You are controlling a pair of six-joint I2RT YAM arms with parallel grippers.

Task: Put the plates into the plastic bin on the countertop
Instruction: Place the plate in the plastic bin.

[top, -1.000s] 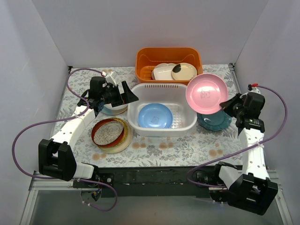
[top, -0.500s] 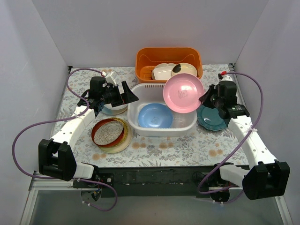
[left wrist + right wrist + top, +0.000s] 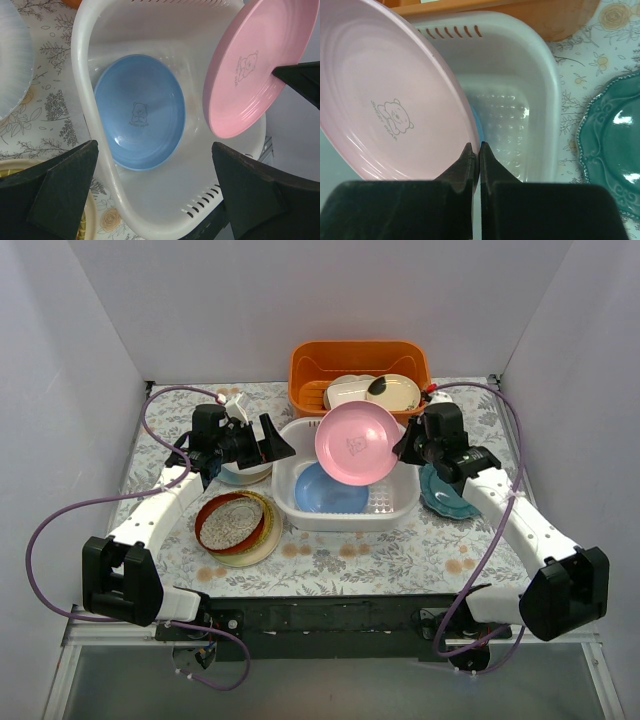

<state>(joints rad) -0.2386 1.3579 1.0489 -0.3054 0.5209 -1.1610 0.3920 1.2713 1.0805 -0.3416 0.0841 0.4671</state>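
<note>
My right claw (image 3: 474, 147) is pinched on the pink plate (image 3: 357, 443), tilted over the white plastic bin (image 3: 345, 523) mid-frame. I can't read the lettering by its bear print (image 3: 394, 116). A blue plate (image 3: 325, 495) lies inside. My left claw (image 3: 275, 443) gapes wide.

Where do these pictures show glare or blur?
Right wrist view: white glare spots on the teal plate; the pink plate is sharp. Left wrist view: the left tool looks dark and soft-edged, the blue plate clear. Top view: even light.

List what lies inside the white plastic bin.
One round blue plate lies on the bin floor. From above, the tilted round pink plate, pinched by the right end effector, covers its far part.
</note>
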